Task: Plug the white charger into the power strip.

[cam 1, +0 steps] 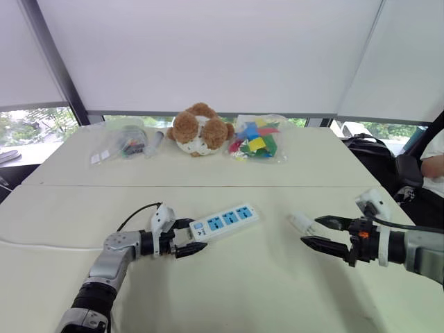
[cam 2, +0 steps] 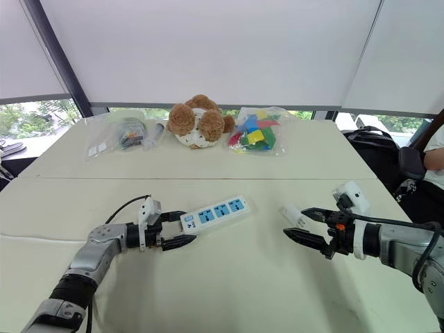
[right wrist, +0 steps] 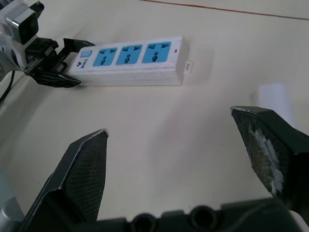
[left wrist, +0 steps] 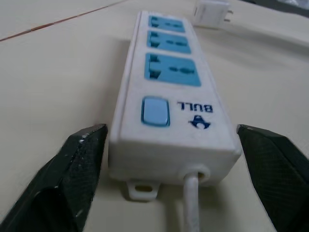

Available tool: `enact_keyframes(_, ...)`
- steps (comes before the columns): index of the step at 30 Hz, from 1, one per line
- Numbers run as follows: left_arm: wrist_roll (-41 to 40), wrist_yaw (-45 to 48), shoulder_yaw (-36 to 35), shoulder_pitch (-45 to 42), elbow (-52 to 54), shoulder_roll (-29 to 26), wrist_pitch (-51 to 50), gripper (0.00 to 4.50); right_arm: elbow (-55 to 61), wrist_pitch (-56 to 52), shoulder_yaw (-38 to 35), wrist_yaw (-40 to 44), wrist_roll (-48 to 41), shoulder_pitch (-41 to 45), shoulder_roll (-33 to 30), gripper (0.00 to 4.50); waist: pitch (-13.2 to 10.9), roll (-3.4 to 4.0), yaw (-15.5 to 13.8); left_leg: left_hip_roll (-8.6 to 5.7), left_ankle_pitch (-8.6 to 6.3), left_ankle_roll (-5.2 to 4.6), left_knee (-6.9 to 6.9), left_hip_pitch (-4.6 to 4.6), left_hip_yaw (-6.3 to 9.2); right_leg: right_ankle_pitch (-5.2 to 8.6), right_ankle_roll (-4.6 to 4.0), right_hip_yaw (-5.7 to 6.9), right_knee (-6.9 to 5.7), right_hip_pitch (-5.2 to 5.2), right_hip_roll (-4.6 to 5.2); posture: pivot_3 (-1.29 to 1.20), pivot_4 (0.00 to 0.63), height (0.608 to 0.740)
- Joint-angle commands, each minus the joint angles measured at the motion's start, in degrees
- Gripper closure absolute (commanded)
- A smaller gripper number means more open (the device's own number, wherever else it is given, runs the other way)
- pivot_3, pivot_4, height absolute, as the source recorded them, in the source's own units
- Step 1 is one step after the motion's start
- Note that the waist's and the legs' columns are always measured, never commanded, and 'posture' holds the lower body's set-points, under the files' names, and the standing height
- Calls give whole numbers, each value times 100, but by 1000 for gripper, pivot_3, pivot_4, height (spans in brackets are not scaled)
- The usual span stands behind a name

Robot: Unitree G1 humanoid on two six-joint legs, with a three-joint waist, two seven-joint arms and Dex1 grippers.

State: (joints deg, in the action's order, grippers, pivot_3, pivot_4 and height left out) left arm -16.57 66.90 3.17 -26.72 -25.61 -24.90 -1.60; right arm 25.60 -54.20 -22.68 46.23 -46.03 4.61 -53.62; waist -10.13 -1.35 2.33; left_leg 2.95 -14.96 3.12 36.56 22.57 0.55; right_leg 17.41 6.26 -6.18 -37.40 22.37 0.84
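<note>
My left gripper [cam 1: 186, 237] brackets the power strip's [cam 1: 223, 222] switch end, not visibly clamped. I am closing that gripper while the wide-open right gripper [cam 1: 325, 233] squares on the white charger [cam 1: 302, 223].

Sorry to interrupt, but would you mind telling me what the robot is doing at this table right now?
It is getting ready to plug a white charger into a power strip. The left end effector straddles the strip's switch end, one finger on either side, not visibly clamped yet. The right end effector is open beside the charger, which lies untouched on the table. A teddy bear and bagged items sit at the far side.
</note>
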Motion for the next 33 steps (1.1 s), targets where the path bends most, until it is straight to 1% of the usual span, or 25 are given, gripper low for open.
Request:
enact_keyframes(1, 63, -47, -50, -172, -121, 51, 249, 1497, 69, 100, -119, 4, 15, 92, -114, 0, 0, 0, -7, 0, 0, 0, 5, 0, 0, 0, 0, 0, -2, -2, 0, 0, 150, 739)
enact_keyframes(5, 54, 78, 0, -244, -93, 49, 174, 1491, 37, 110, -158, 37, 52, 57, -142, 0, 0, 0, -6, 0, -3, -6, 28, 10, 1, -2, 4, 0, -3, -4, 0, 0, 150, 739)
enact_keyframes(9, 227, 699, 334, -329, -141, -97, 270, 1491, -55, 142, -126, 92, 91, 72, -162, 0, 0, 0, -15, 0, -6, -10, 50, 26, 2, -8, 14, 0, -3, -1, 0, 0, 150, 739)
enact_keyframes(12, 388, 1300, 654, -476, -393, -196, 390, 1491, -198, 219, -82, 164, 200, 102, -202, 0, 0, 1, -29, -2, -6, -10, 57, 29, 2, -9, 15, 0, -2, -1, 1, 0, 150, 739)
enact_keyframes(16, 810, 1753, 1013, -783, -1129, -230, 981, 1491, -245, 240, -63, 207, 238, 115, -227, 0, 1, 0, -71, -2, -6, -10, 56, 30, 3, -9, 15, 1, -2, 0, 0, 0, 150, 739)
enact_keyframes(22, 1006, 1928, 1091, -1184, -1895, -177, 1564, 1491, -257, 180, -170, 170, 254, 62, -257, 0, 6, 5, -134, -1, -13, -23, 56, 28, 3, -9, 15, 1, -1, 0, -2, 0, 150, 739)
enact_keyframes(24, 1117, 1994, 1162, -1245, -2074, -171, 1847, 1491, -297, 35, -166, 267, 210, 22, -398, 0, 7, 7, -138, -1, -13, -24, 56, 28, 4, -9, 15, 1, -2, 0, -2, 0, 150, 739)
enact_keyframes(27, 1108, 2085, 1196, -1257, -2213, -132, 1861, 1491, -526, -398, -76, 192, 165, 250, -657, 0, 11, 10, -127, -1, -14, -24, 58, 25, 3, -9, 15, 0, -2, -3, -2, 0, 150, 739)
enact_keyframes(30, 1039, 2194, 1208, -1229, -2217, -96, 1593, 1491, -913, -732, 391, 408, 216, 806, -1094, 0, 18, 22, -112, -1, -14, -24, 58, 18, 0, -8, 13, -4, -2, -7, -1, 0, 150, 739)
enact_keyframes(33, 987, 2287, 1224, -1204, -2166, -68, 1239, 1491, -1431, -552, 1026, 795, 536, 1426, -1437, 0, 28, 32, -117, 0, -14, -25, 56, 15, 0, -7, 12, -3, -2, -7, -1, 0, 150, 739)
